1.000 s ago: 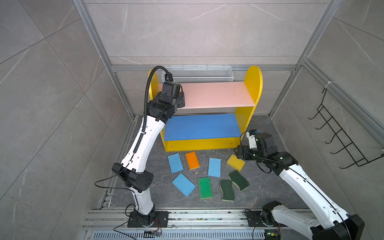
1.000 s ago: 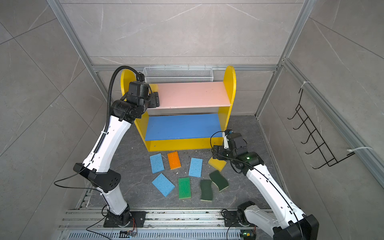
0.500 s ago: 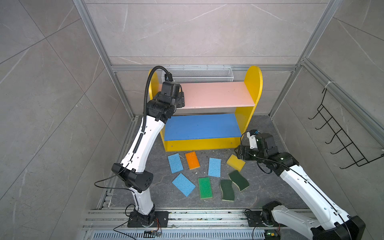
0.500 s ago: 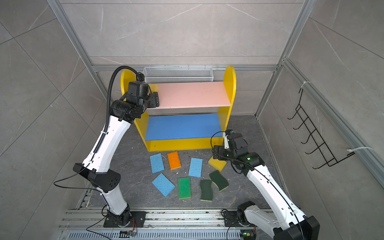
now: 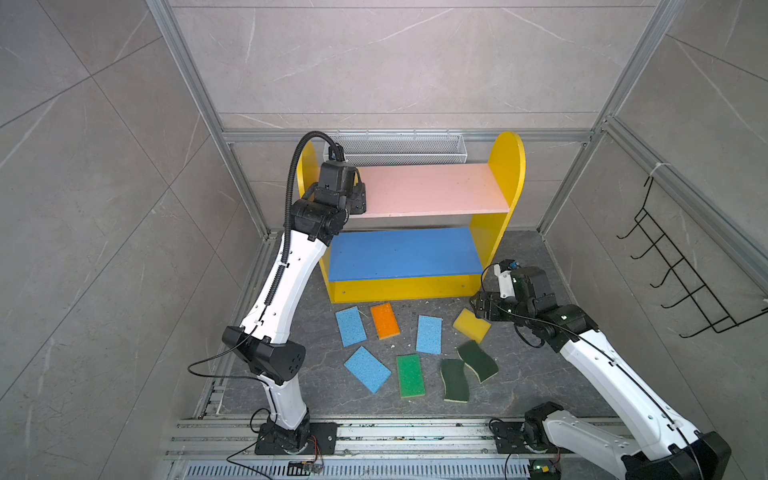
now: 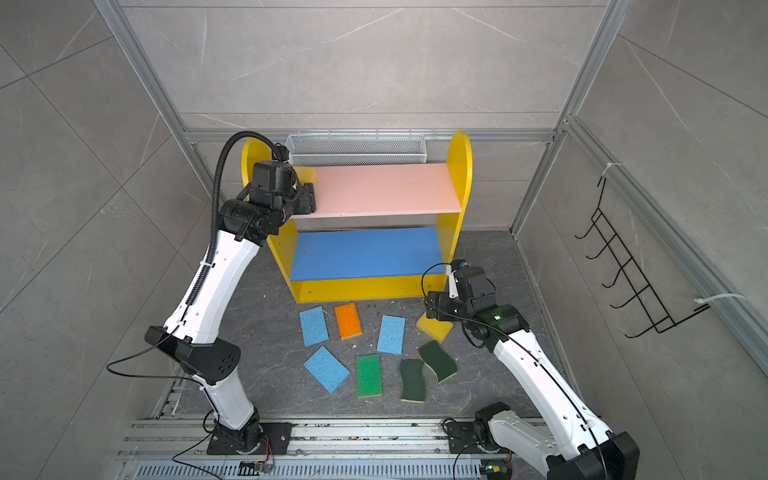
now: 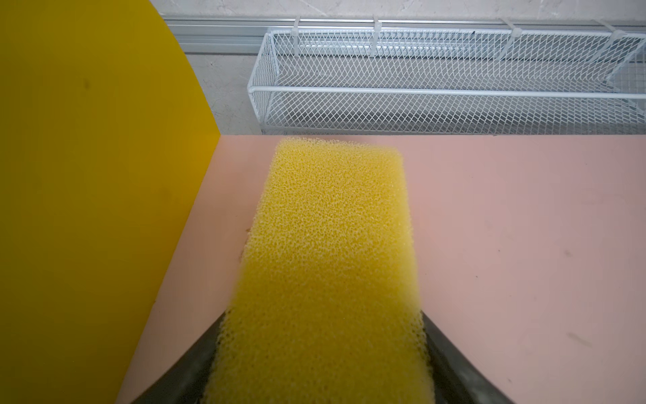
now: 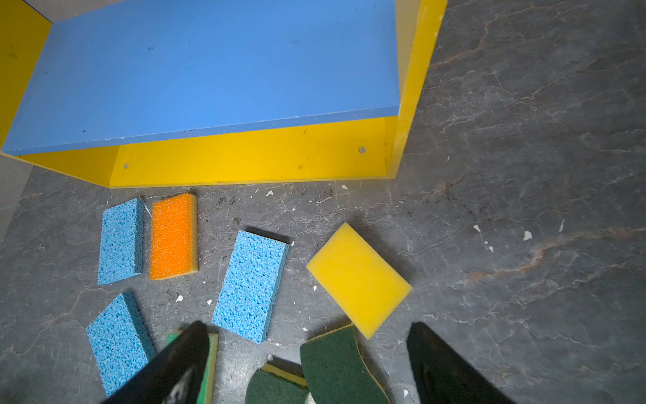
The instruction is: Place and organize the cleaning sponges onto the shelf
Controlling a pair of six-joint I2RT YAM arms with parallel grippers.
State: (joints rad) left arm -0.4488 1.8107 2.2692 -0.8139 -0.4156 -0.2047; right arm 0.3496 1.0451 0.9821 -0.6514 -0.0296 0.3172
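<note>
i can't read any text, label, brand or number anywhere from here. the only candidate is a pale printed mark on one finger [image 8: 174, 370] of the right gripper [image 8: 307, 327], seen in its wrist view, and it is cut off and too blurred to make out.

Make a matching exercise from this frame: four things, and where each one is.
1. coarse yellow sponge
2. smooth yellow sponge
3. orange sponge
4. white mesh basket

a. behind the shelf's pink board
b. on the floor, side by side with a light blue sponge
c. between the left gripper's jaws, over the pink board
d. on the floor, closest to the right gripper

Pairs: 1-c, 2-d, 3-b, 4-a.
</note>
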